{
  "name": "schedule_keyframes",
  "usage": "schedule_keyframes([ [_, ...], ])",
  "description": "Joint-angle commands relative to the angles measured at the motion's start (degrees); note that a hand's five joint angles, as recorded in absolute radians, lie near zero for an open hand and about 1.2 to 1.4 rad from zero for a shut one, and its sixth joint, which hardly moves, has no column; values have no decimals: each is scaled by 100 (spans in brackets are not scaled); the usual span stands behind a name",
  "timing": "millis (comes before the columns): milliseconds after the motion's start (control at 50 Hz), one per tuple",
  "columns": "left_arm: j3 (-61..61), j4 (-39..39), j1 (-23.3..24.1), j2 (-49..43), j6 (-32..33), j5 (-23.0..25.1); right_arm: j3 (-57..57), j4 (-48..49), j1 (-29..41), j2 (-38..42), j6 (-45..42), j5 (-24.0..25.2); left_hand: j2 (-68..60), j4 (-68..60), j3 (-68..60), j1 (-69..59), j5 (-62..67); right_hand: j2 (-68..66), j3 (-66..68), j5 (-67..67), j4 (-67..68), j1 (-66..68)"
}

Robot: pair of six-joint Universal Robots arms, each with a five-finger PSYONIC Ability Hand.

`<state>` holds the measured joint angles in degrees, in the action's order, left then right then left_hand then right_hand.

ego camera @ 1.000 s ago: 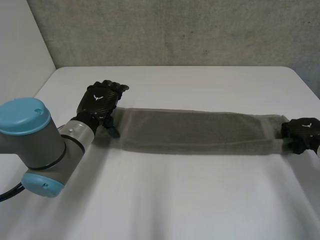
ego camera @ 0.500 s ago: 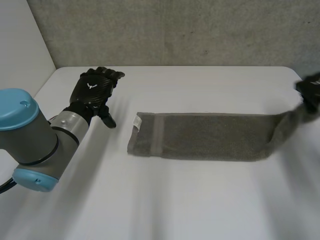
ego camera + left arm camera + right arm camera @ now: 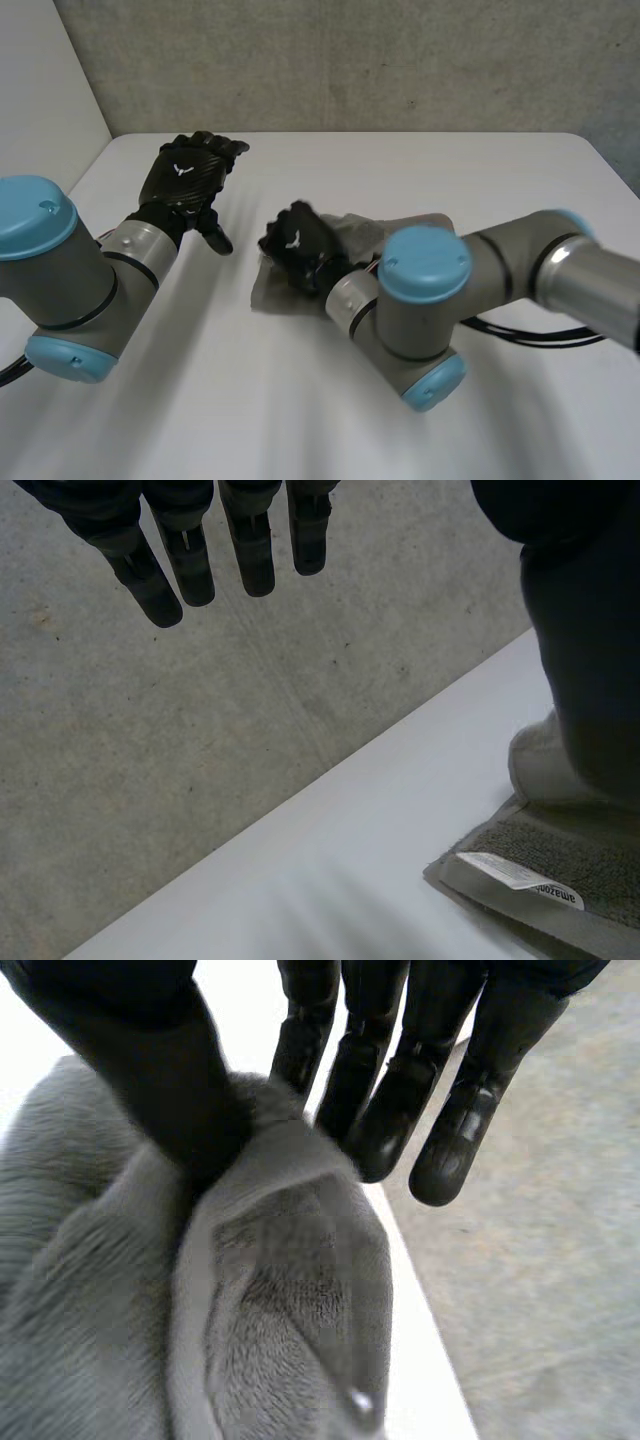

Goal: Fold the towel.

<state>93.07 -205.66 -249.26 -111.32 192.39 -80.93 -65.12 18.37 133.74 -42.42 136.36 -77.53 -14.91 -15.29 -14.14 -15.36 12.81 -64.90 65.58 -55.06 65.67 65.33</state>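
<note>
The grey towel (image 3: 268, 288) lies doubled over on the white table (image 3: 420, 165), its far end carried back onto the end with the white label (image 3: 520, 875). My right hand (image 3: 300, 245) is still moving above that stacked end; in the right wrist view a ridge of towel (image 3: 270, 1340) sits pinched between its thumb (image 3: 190, 1100) and fingers (image 3: 375, 1110). My right arm (image 3: 430, 290) crosses over the towel and hides most of it. My left hand (image 3: 190, 175) hovers beside the towel, apart from it, its fingers (image 3: 200, 565) straight and holding nothing.
A concrete wall (image 3: 350, 60) runs along the table's far edge, and a white wall (image 3: 40, 90) stands at the left. My left arm (image 3: 60, 280) lies over the table's near left. Bare table stretches to the right of the towel.
My right hand swung from the far right, lifting the towel's end and bringing it over to the labelled end. The left hand stayed open and rose a little.
</note>
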Motion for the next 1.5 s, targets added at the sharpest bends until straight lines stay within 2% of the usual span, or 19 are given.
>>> schedule_keyframes([
  [20,1,0,0,-3,0,-2,-45,-71,-58,103,31,-174,453,491,375,498,-1243,5490,-5558,5506,-5567,-5533],
  [100,-17,0,26,-3,-8,-2,-334,-97,-138,-422,241,-420,453,491,375,498,-1243,5490,-5558,5506,-5567,-5533],
  [180,-17,0,52,-3,-8,-2,-711,-97,-225,-1011,644,-438,453,491,375,498,-1243,5490,-5558,5506,-5567,-5533],
  [300,1,0,87,-12,-8,-2,-1520,-202,-1067,-2022,1637,-482,453,491,375,498,-1243,5490,-5558,5506,-5567,-5533],
  [440,-61,-9,290,-82,-8,7,-2277,-704,-1825,-2508,2062,-324,385,423,308,430,-1176,5490,-5558,5506,-5567,-5533],
  [540,-280,0,701,-275,0,7,-2944,-739,-2439,-2754,2044,62,369,407,291,413,-1159,5490,-5558,5506,-5567,-5533],
  [660,-588,0,1134,-583,9,16,-3218,-730,-2643,-2745,2070,212,385,423,308,430,-1176,5490,-5558,5506,-5567,-5533],
  [760,-1298,70,1563,-1311,27,-19,-3323,-712,-2634,-2710,2079,230,385,423,308,430,-1176,5490,-5558,5506,-5567,-5533],
  [860,-1703,61,1722,-1777,44,-10,-3323,-704,-2590,-2684,2070,212,369,407,291,413,-1159,5490,-5558,5506,-5567,-5533],
  [1080,-2521,88,1784,-2666,97,-37,-3323,-704,-2581,-2570,2062,204,234,272,157,279,-1024,5398,-5466,5414,-5475,-5441],
  [1260,-2575,88,1722,-2798,326,-151,-3297,-633,-2590,-2446,2053,160,184,222,106,228,-974,5129,-5196,5145,-5206,-5171],
  [1360,-2575,70,1608,-2807,510,-467,-3262,-572,-2572,-2288,2044,116,167,205,89,212,-957,4860,-4927,4875,-4937,-4902],
  [1500,-2504,35,1257,-2825,1142,-1125,-3218,-563,-2555,-2156,2018,-86,167,205,89,212,-957,4692,-4760,4708,-4769,-4735],
])
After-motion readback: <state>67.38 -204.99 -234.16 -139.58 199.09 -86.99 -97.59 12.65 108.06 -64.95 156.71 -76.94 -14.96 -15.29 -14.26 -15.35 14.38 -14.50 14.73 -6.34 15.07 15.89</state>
